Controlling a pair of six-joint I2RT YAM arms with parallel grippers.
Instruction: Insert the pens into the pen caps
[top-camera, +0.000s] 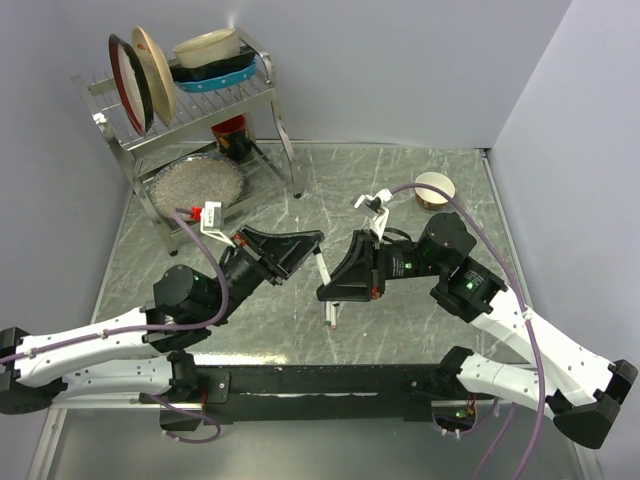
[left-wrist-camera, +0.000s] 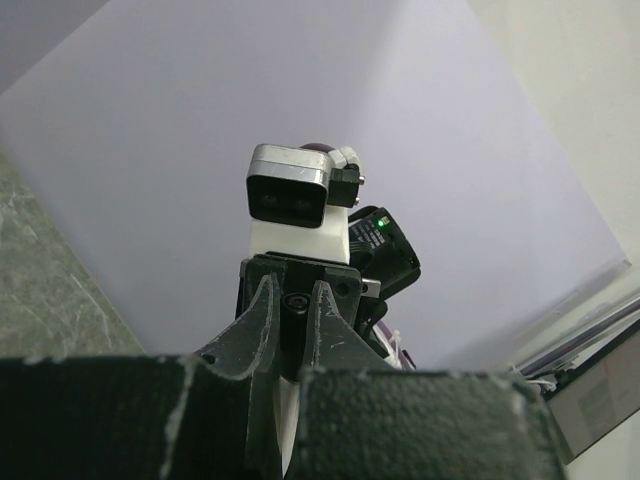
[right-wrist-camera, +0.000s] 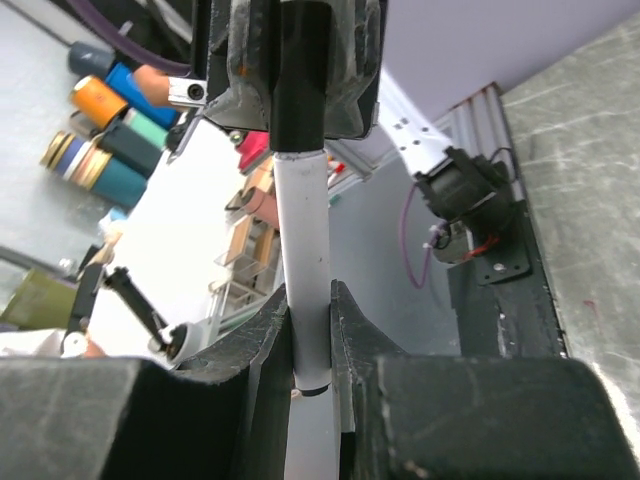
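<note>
Pinching slim white plastic pen in barely-parted right gripper, axis straight up-frame into short black cap clamped by shut left gripper.

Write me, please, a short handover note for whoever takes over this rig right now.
Left gripper: fingers shut on the black cap.
Right gripper: fingers shut on the white pen, on its barrel.
Position: pen and cap in line between the two arms.
Done: the pen's end meets the cap; I cannot tell whether it is fully seated.
To do: press home, release, then cap any other pens, which I cannot pick out here.
</note>
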